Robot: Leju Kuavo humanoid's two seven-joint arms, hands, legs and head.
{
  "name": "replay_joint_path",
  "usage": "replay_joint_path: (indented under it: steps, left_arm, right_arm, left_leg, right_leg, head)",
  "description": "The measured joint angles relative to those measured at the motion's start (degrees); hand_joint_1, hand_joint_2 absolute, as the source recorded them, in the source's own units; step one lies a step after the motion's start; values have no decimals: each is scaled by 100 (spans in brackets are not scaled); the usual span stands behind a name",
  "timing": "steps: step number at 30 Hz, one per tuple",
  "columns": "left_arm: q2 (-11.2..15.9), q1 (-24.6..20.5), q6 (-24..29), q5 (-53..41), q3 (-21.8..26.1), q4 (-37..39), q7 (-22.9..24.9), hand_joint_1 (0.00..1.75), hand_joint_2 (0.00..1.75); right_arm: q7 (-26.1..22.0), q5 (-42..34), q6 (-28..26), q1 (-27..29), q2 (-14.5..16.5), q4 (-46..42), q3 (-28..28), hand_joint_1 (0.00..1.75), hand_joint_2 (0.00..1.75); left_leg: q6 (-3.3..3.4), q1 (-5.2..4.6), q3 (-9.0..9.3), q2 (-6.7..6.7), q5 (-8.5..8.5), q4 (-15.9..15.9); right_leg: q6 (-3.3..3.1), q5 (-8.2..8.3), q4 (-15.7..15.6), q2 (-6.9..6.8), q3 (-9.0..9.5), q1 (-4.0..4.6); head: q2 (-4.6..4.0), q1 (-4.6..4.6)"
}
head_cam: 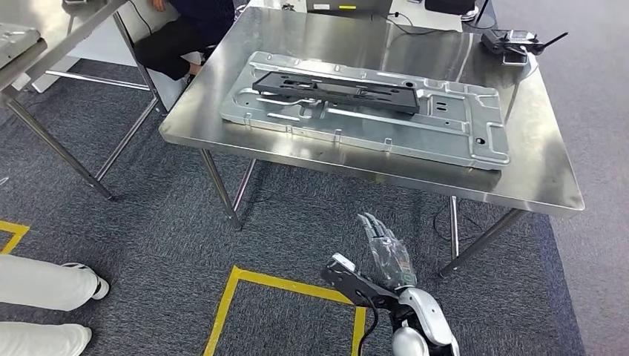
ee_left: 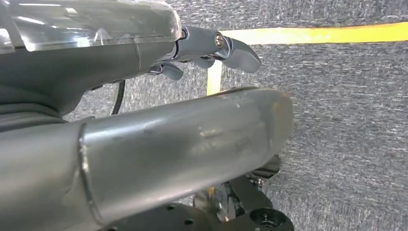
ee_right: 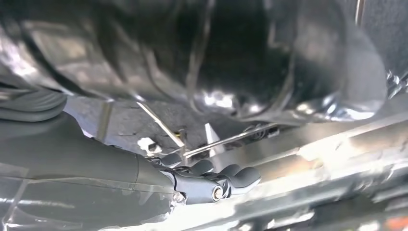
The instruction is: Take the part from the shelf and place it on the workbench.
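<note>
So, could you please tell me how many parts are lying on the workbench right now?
2: a large silver sheet-metal panel lying flat across the workbench, and a black bracket resting on top of it. Smaller pieces underneath may be hidden.

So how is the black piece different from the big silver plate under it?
The black piece is dark and matte; the silver plate is shiny metal. The black piece is narrower and shorter, while the silver plate spreads wider across the table. The black piece lies on top; the silver plate rests on the table. Both are flat, long and lie slanted the same way.
</note>
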Motion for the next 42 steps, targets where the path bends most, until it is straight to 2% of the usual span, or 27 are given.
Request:
replay_joint_path:
  steps: [2,4,5,7,9,10,11,13,14,16,18,20,23,24,25,26,27,29,31,32,33,35,36,38,40,41,42]
  left_arm:
    - [-75,-8,-27,79,32,-92,7,0,0]
    - [-167,2,-78,191,74,-263,26,0,0]
    - [-214,13,-104,241,99,-362,43,0,0]
    - [-295,34,-145,322,152,-550,90,0,0]
    - [-345,52,-187,374,191,-702,139,0,0]
    - [-363,69,-208,390,203,-777,157,0,0]
    - [-380,88,-227,402,212,-849,170,0,0]
    - [-408,112,-240,410,223,-954,179,0,0]
    - [-419,106,-239,411,226,-984,179,0,0]
    - [-442,74,-209,403,222,-1011,179,0,0]
    - [-472,56,-139,389,198,-1021,179,0,0]
    - [-514,49,-64,384,155,-1021,179,0,0]
    - [-556,41,-5,394,92,-1021,179,0,0]
    - [-562,42,1,397,75,-1021,179,0,0]
    - [-565,46,7,398,59,-1021,179,0,0]
    - [-568,50,12,400,44,-1021,179,0,0]
    - [-571,51,21,401,28,-1021,179,0,0]
    - [-589,46,47,406,-4,-1021,179,0,0]
    - [-609,30,78,412,-40,-1021,180,0,0]
    - [-613,27,92,416,-62,-1021,181,0,0]
    - [-614,29,105,420,-81,-1021,185,0,0]
    - [-613,39,127,430,-114,-1021,199,0,0]
    - [-612,39,134,434,-125,-1021,207,0,0]
    - [-612,33,139,439,-140,-1021,216,0,0]
    - [-612,40,140,452,-149,-1021,224,0,0]
    - [-612,50,143,463,-155,-1021,232,0,0]
    - [-611,63,148,477,-165,-1021,242,0,0]
  right_arm:
    - [1,-318,124,282,48,-299,-222,0,0]
    - [-34,-782,424,709,199,-623,-669,0,0]
    - [-63,-997,588,931,309,-759,-977,0,0]
    - [-62,-1404,655,1421,529,-934,-1676,0,0]
    - [194,-1812,142,2036,666,-974,-2260,0,0]
    - [420,-2004,-229,2355,710,-948,-2471,0,0]
    - [689,-2161,-587,2636,751,-887,-2625,0,0]
    - [1270,-2333,-1099,2990,826,-693,-2782,0,0]
    - [1552,-2367,-1254,3080,860,-575,-2812,0,0]
    - [2082,-2392,-1394,3154,909,-318,-2850,0,0]
    - [2527,-2510,-1386,3168,944,-5,-2894,0,0]
    - [2828,-2776,-1368,3157,961,369,-2936,0,0]
    - [3003,-3055,-1414,3144,977,882,-2981,0,0]
    - [3054,-3141,-1432,3135,982,1008,-2992,0,0]
    - [3126,-3270,-1455,3116,986,1125,-3001,0,0]
    - [3217,-3451,-1486,3089,988,1238,-3009,0,0]
    - [3314,-3670,-1531,3053,990,1359,-3015,0,0]
    - [3453,-4113,-1648,2967,992,1616,-3022,0,0]
    - [3508,-4429,-1739,2884,1009,1862,-3021,0,0]
    - [3513,-4528,-1764,2838,1022,1973,-3020,0,0]
    - [3504,-4602,-1777,2786,1038,2088,-3019,0,0]
    - [3481,-4697,-1786,2678,1061,2324,-3021,0,0]
    - [3470,-4720,-1787,2640,1067,2422,-3021,0,0]
    - [3456,-4738,-1786,2594,1072,2571,-3022,0,0]
    - [3434,-4743,-1769,2562,1072,2685,-3023,0,0]
    - [3410,-4744,-1748,2545,1072,2727,-3024,0,0]
    - [3377,-4743,-1714,2524,1072,2762,-3025,0,0]
  left_leg:
    - [-61,10,-7,22,48,-6]
    - [-116,18,-32,13,10,40]
    - [-145,21,-84,5,-113,170]
    - [-214,50,-305,-6,-553,773]
    - [-288,99,-505,-7,-888,1435]
    - [-324,128,-488,-1,-893,1527]
    - [-359,159,-361,11,-791,1393]
    - [-406,202,105,124,-506,648]
    - [-391,191,300,199,-418,324]
    - [-305,149,432,293,-420,37]
    - [-194,140,401,217,-400,9]
    - [-97,160,392,119,-347,-31]
    - [-1,157,317,-32,-263,-41]
    - [8,147,291,-89,-246,-35]
    - [9,140,271,-150,-232,-28]
    - [4,135,259,-220,-222,-19]
    - [-5,133,253,-294,-214,-9]
    - [-38,131,234,-427,-197,14]
    - [-105,136,185,-544,-166,29]
    - [-152,138,159,-610,-141,23]
    - [-198,148,134,-683,-114,10]
    - [-258,147,60,-598,-182,113]
    - [-276,141,-31,-468,-320,307]
    - [-306,136,-322,-194,-738,987]
    - [-335,140,-517,-109,-969,1530]
    - [-337,140,-463,-89,-925,1516]
    - [-328,138,-292,-56,-791,1277]
  right_leg:
    - [-39,-43,-234,-17,107,26]
    - [-74,25,-325,-50,128,-10]
    - [-98,68,-372,-75,132,-35]
    - [-125,119,-406,-144,106,-55]
    - [-121,122,-378,-252,66,-58]
    - [-112,114,-358,-312,50,-62]
    - [-99,103,-329,-358,32,-72]
    - [-53,72,-241,-400,-16,-94]
    - [-19,57,-192,-403,-43,-99]
    - [55,42,-126,-424,-65,-86]
    - [127,44,-116,-480,-52,-79]
    - [191,-107,30,-362,-99,-103]
    - [240,-723,998,-36,-502,-126]
    - [242,-841,1301,-7,-626,-126]
    - [237,-844,1434,6,-669,-125]
    - [223,-737,1359,20,-611,-124]
    - [198,-545,1071,65,-450,-122]
    - [124,-203,291,359,-53,-120]
    - [85,-101,-125,592,126,-112]
    - [78,-106,-159,589,129,-102]
    - [64,-84,-179,514,129,-105]
    - [3,-33,-240,345,142,-124]
    - [-28,-10,-272,251,142,-136]
    - [-60,0,-278,64,122,-118]
    - [-67,-5,-255,-128,93,-95]
    - [-70,-10,-241,-218,81,-88]
    - [-69,-17,-226,-298,74,-81]
  head:
    - [-1,0]
    - [-1,0]
    - [-1,-4]
    - [-1,-12]
    - [0,-15]
    - [0,-15]
    - [1,-15]
    - [0,-15]
    - [0,-16]
    - [-1,-17]
    - [-1,-16]
    - [-1,-13]
    - [-1,-9]
    - [-1,-10]
    - [0,-10]
    - [0,-10]
    - [0,-10]
    - [0,-10]
    - [1,-12]
    - [1,-13]
    - [1,-13]
    - [0,-20]
    - [0,-26]
    - [-1,-39]
    - [0,-40]
    - [-1,-40]
    - [0,-40]
